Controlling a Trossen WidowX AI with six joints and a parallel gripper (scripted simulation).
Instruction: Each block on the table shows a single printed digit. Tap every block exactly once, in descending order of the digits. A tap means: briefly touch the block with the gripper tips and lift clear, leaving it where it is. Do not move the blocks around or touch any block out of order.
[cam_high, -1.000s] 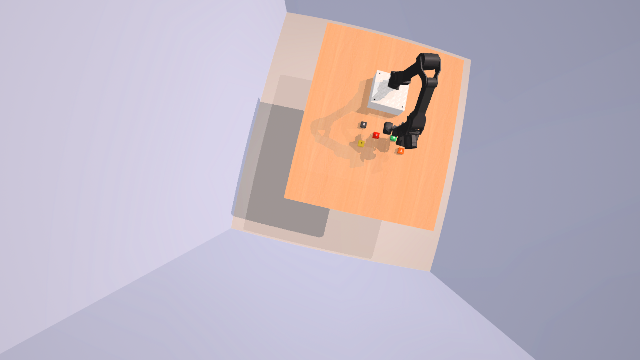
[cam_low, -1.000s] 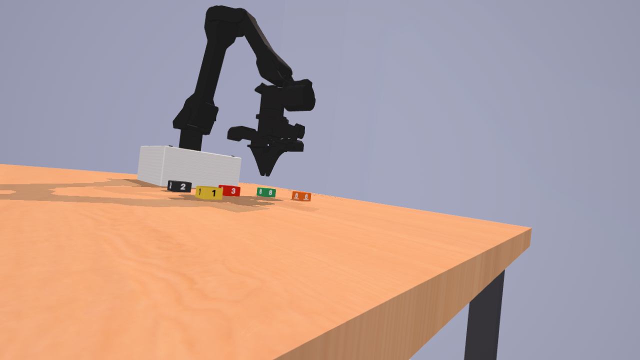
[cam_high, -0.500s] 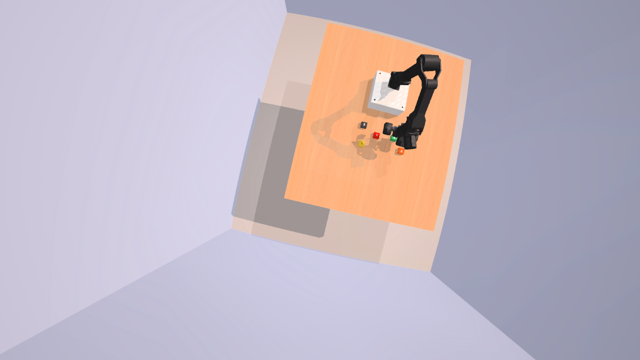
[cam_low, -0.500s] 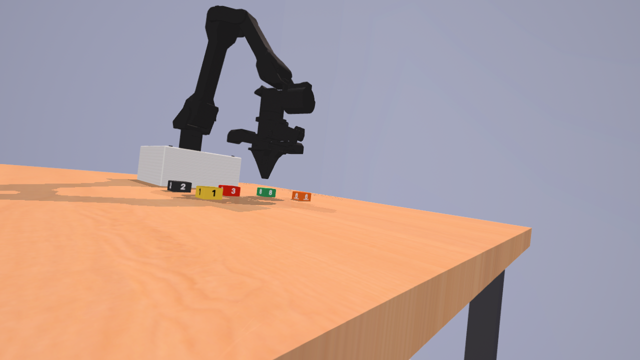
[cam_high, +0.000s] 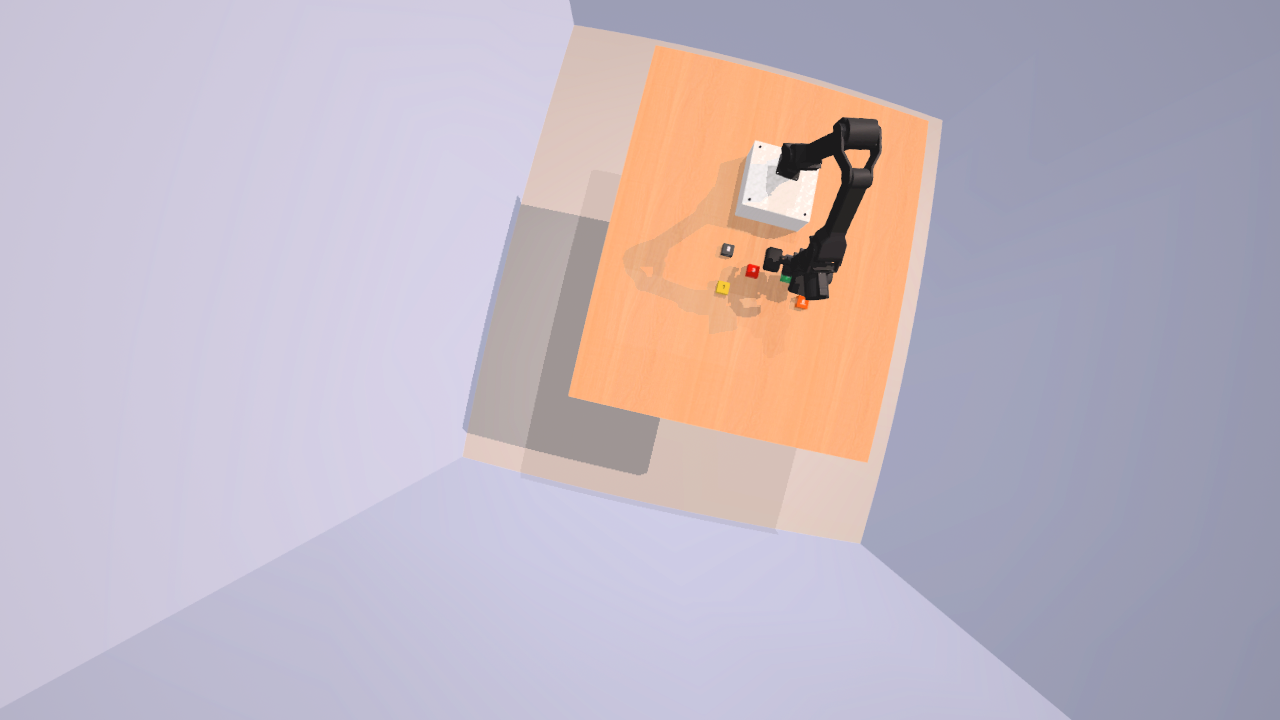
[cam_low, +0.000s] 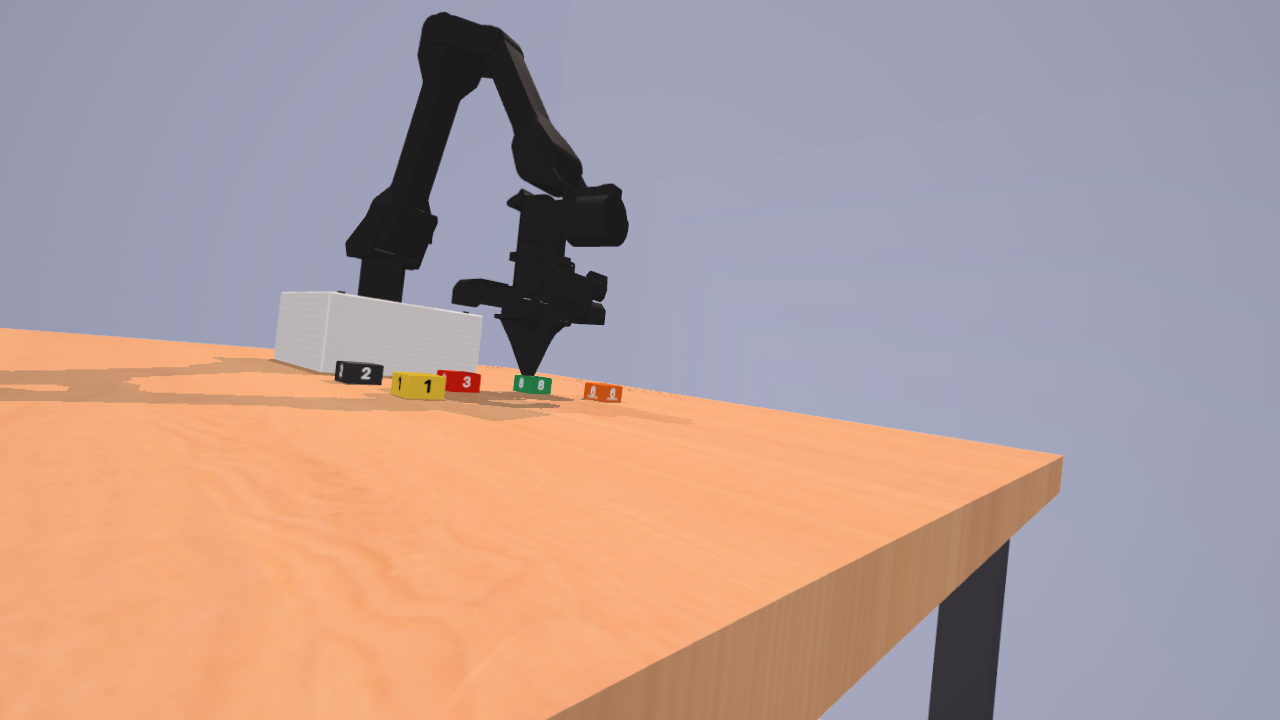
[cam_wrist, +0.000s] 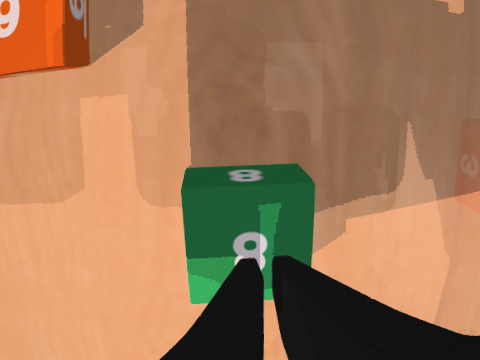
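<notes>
Pincer (cam_wrist: 266, 267) nearly closed, gripping nothing, apparently touching green block (cam_wrist: 248, 220) on wooden table (cam_low: 537, 555); lavender walls.

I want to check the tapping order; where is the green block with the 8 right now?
In the exterior view the green block sits between the red block and the orange block, directly under the shut pincer, whose tips meet at its top.

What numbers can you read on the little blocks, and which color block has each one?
"2" on the black block.
"1" on the yellow block.
"3" on the red block.
"8" on the green block, right under the shut end effector.
"9", underlined, on the orange block; too small to read in the exterior view.
</notes>
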